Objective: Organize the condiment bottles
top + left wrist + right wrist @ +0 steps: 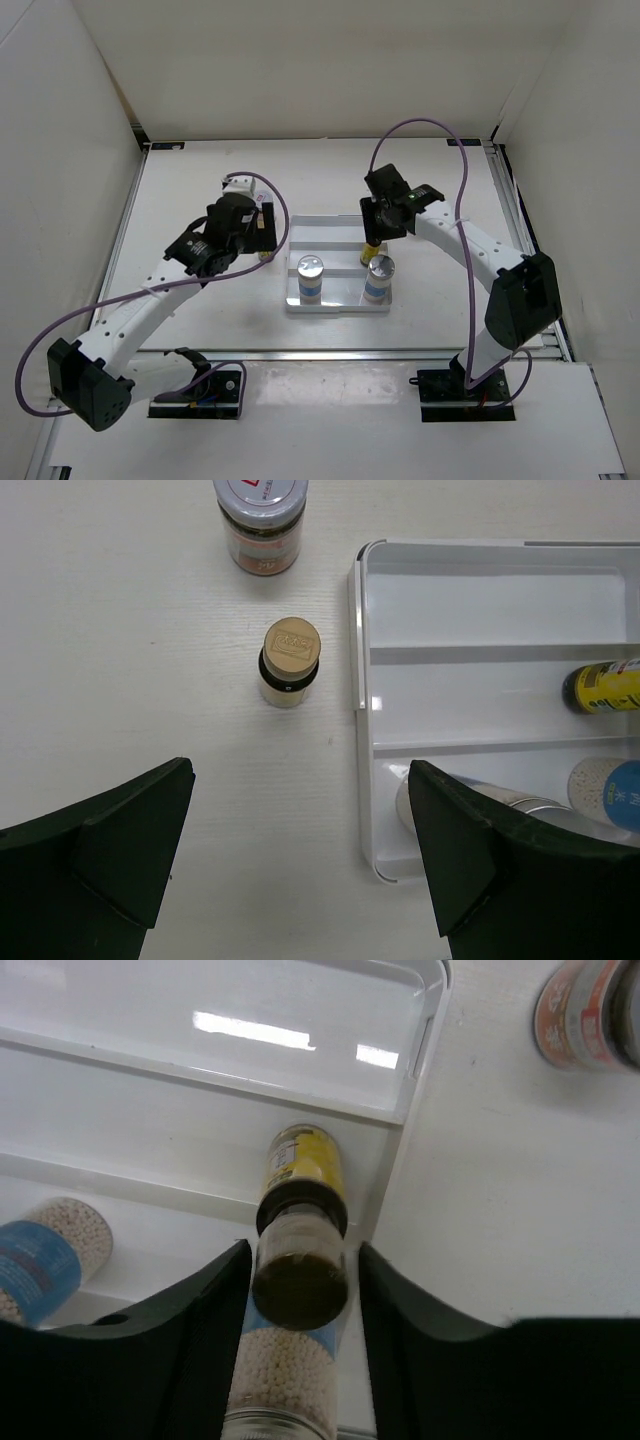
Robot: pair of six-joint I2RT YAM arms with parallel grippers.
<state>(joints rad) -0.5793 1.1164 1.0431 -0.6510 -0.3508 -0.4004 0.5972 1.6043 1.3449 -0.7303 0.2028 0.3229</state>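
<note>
From above, a white ridged rectangular plastic tray [335,225] is seen at the middle of the desk [200,190]. One silver-capped bottle with a white-blue label [311,278] stands in the tray's near compartment toward its left edge, and its twin silver-capped bottle [379,278] toward the right edge. The right gripper [372,243] hangs over the middle compartment by the tray's right edge, opening around a slim dark amber bottle with a yellow label [370,257]. The left gripper [263,232] hangs just off the tray's left edge.

In the left wrist view, the left gripper is shown spread wide and empty. Ahead of it a second slim amber bottle with a tan cap [290,662] stands upright on the desk, near the tray's left rim but apart from it. A squat jar [261,525] is set further toward the desk's far edge.

In the right wrist view, the dark neck of the bottle is between the opening fingers, its base inside the middle compartment against the right rim. Another squat jar [585,1010] is seen on the desk off the tray's far right corner.

The bottles are judged light, rigid, smooth-sided and, being slim, easily tipped. They are best taken across the neck or upper body and kept upright. The wider jars would call for a fuller opening.
</note>
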